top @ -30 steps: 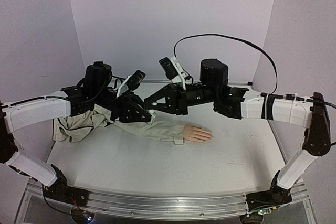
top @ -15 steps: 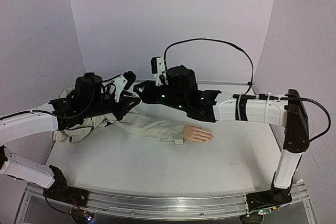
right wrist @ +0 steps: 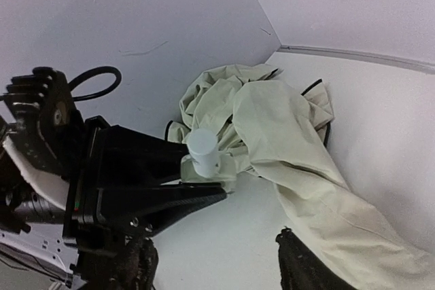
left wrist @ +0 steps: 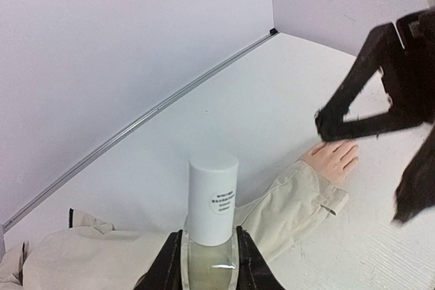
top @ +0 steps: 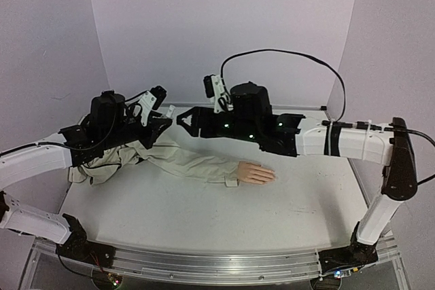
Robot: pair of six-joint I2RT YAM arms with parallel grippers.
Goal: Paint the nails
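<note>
Left gripper clamped on a small bottle, clear body with the white cap up, held over the beige jacket sleeve. Right gripper has its fingers apart with nothing between them, near the bottle and facing it. Mannequin hand lies flat mid-table, fingers pointing right, apart from both grippers. Nails too small to resolve.

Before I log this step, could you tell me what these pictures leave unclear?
Nails: too small in top external and left wrist views to tell whether painted.
Bottle label: print too small, left wrist view.
Bottle base: hidden by left gripper, cut off by bottom edge.
</note>
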